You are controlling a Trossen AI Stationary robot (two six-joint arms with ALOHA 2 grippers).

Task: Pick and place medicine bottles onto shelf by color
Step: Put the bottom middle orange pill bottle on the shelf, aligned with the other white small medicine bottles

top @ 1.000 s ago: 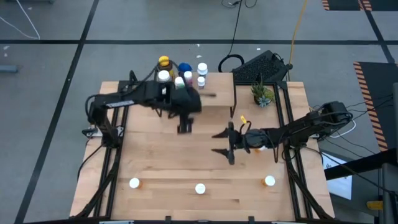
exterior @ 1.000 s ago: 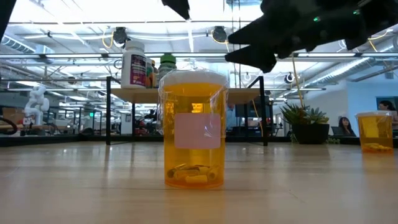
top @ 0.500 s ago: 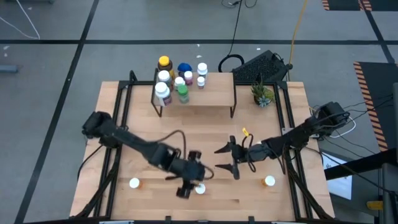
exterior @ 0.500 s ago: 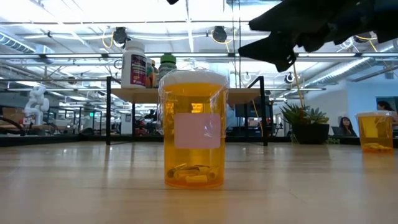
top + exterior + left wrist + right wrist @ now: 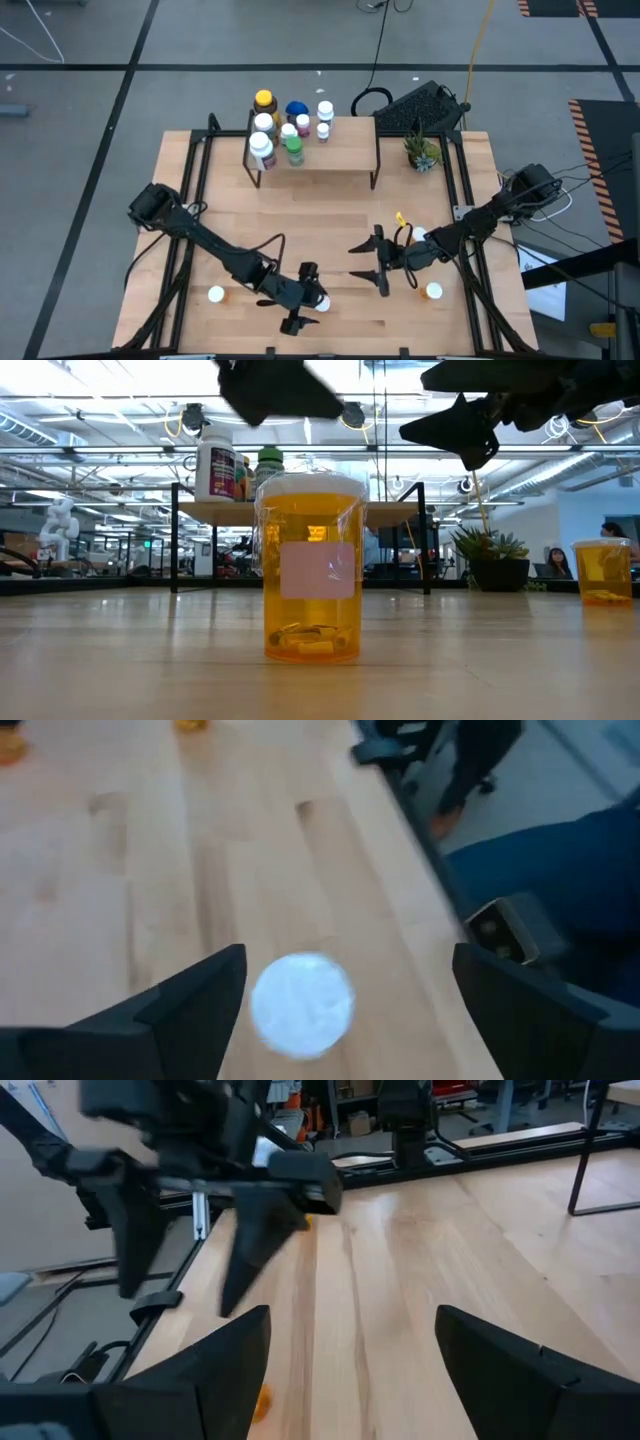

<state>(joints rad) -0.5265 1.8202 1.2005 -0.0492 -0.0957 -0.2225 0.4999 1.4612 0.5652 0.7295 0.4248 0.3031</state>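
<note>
Three orange medicine bottles with white caps stand along the table's near edge: left (image 5: 216,294), middle (image 5: 322,300) and right (image 5: 433,291). My left gripper (image 5: 302,297) hangs open above the middle bottle. In the left wrist view the bottle's white cap (image 5: 302,1003) shows between the spread fingers. The low view has that bottle (image 5: 311,570) clear below the gripper (image 5: 275,385). My right gripper (image 5: 366,268) hovers open above the table, right of the middle bottle. The shelf (image 5: 345,145) at the far side carries several bottles (image 5: 275,135) at its left end.
A small potted plant (image 5: 422,152) stands at the table's far right, beside the shelf. A black keyboard-like object (image 5: 420,108) lies beyond the far edge. The shelf's right half is bare board. Bare tabletop lies between the shelf and the near row of bottles.
My left gripper has swung from beside the shelf across the table toward the near edge. It now hangs over the middle orange bottle. My right gripper has drifted toward the near edge and stayed open. The bottles have stayed where they were.
</note>
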